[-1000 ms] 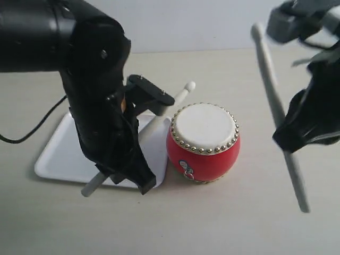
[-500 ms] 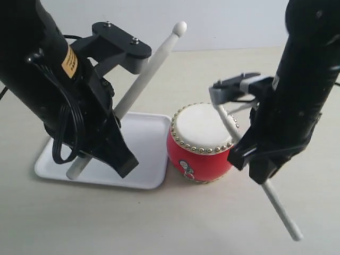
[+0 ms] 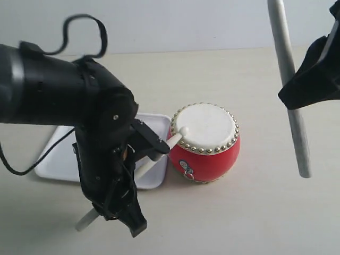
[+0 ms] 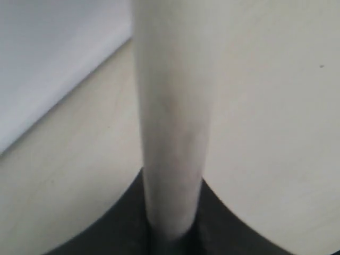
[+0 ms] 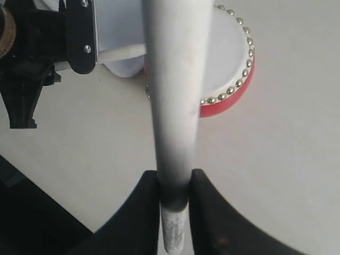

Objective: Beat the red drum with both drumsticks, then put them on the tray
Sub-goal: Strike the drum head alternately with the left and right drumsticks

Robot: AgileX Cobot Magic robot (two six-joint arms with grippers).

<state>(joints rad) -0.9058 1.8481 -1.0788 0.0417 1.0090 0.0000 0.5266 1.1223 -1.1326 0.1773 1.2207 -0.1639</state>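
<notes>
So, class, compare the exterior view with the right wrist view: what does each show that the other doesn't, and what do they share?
Only the exterior view: the left drumstick with its tip resting on the red drum skin. Only the right wrist view: the dark area at its lower left. Both: the right gripper, jaws clamped on the right drumstick near its butt end, and the drum.

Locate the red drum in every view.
Exterior: red drum just right of centre, beside the tray.
Left wrist: not in it.
Right wrist: red drum near the top edge, partly behind the held drumstick.
Shared landmark: its gold studs, in exterior and right wrist views.
</notes>
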